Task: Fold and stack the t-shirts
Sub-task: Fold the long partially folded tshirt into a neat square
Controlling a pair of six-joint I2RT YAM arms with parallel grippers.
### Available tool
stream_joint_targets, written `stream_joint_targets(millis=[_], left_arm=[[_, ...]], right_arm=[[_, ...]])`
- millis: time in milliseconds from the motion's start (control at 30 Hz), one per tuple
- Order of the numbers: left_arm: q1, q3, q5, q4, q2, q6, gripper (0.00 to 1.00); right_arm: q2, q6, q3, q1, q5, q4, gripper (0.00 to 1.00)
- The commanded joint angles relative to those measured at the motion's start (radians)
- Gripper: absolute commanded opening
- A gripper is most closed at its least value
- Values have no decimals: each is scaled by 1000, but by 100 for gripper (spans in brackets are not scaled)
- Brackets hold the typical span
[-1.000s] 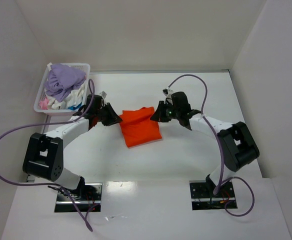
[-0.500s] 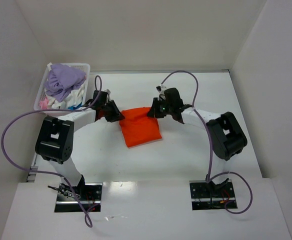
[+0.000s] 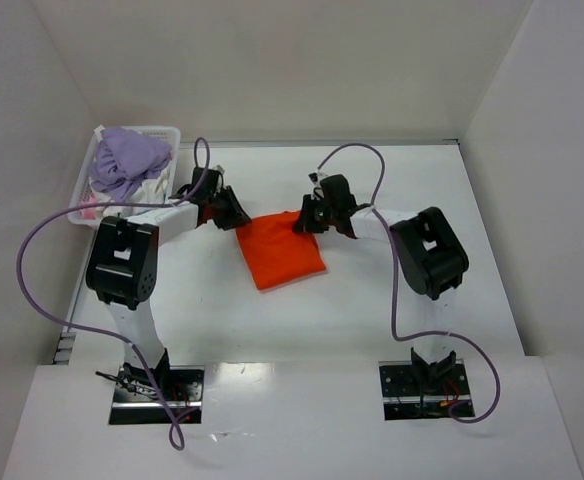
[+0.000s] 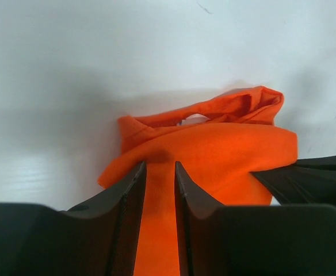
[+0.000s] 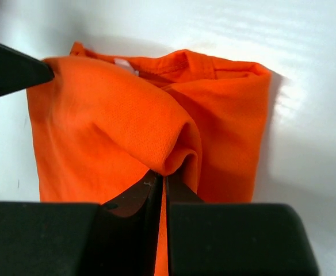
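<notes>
Orange shirt [image 3: 280, 250], folded small, lies in the middle of the counter [image 3: 372, 300]. At its right edge the right hand [image 5: 163, 174] is clamped on a raised fold, seemingly to tuck it. Fingers slightly apart, the left hand [image 4: 160, 168] straddles the left edge, likely steadying it.

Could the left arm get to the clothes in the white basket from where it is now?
Probably yes. The left gripper sits at the left edge of the orange t-shirt, close beside the white basket, and nothing seems to lie between them to block the way.
</notes>
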Motion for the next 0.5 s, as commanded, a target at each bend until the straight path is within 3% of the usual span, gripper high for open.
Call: stream_joint_targets(millis=[0,233,467], left_arm=[[19,45,-20,10,23,31,35],[38,66,-20,-15,-66,99,50],[38,-79,-33,-16,-279,99,66]], right_arm=[[29,-6,72,-38,25,59,8],[6,4,113,-66,25,50,10],[-138,-19,66,-66,25,39,28]])
